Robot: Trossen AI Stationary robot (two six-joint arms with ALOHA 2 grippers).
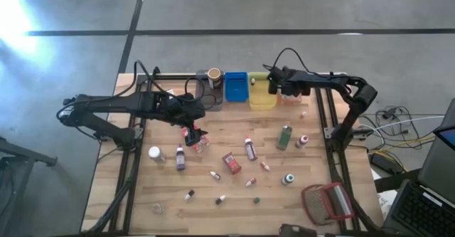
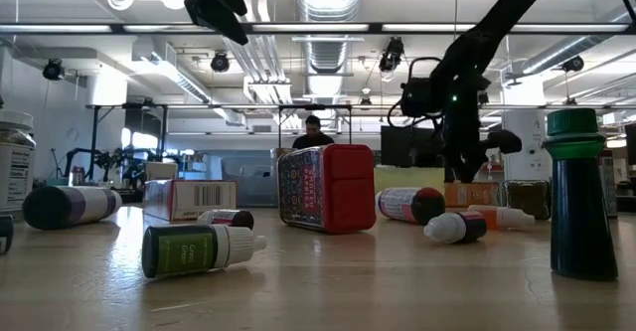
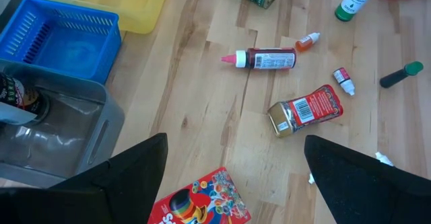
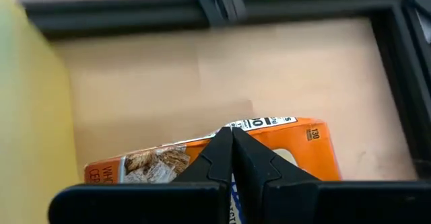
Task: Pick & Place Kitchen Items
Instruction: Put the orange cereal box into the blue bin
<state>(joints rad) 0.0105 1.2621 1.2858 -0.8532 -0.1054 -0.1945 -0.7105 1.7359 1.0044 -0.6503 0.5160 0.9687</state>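
Observation:
An orange cereal box (image 4: 300,150) lies flat on the table beside the yellow bin (image 4: 27,116), at the far right. My right gripper (image 4: 232,133) is shut, its tips over the box's far long edge; in the high view it (image 1: 276,89) stands by the yellow bin (image 1: 261,96). My left gripper (image 3: 236,143) hangs open above a red cereal box (image 3: 202,204) near the table's middle (image 1: 193,134). Loose on the table lie a red packet (image 3: 306,109), a pink-capped bottle (image 3: 266,58), a green bottle (image 1: 284,136) and several tiny bottles. My right gripper comes at the orange box slanting down from above, its shut fingers over the box's top face near the far long edge (image 4: 269,124). Whether the tips touch the box, I cannot tell. The box lies flat on the table.
A grey bin (image 1: 212,93) with a jar (image 1: 215,75) in it, a blue bin (image 1: 236,86) and the yellow bin stand in a row at the far edge. A red-framed mesh object (image 1: 327,201) lies at the near right. Dark frame rails (image 4: 222,9) run behind the orange box.

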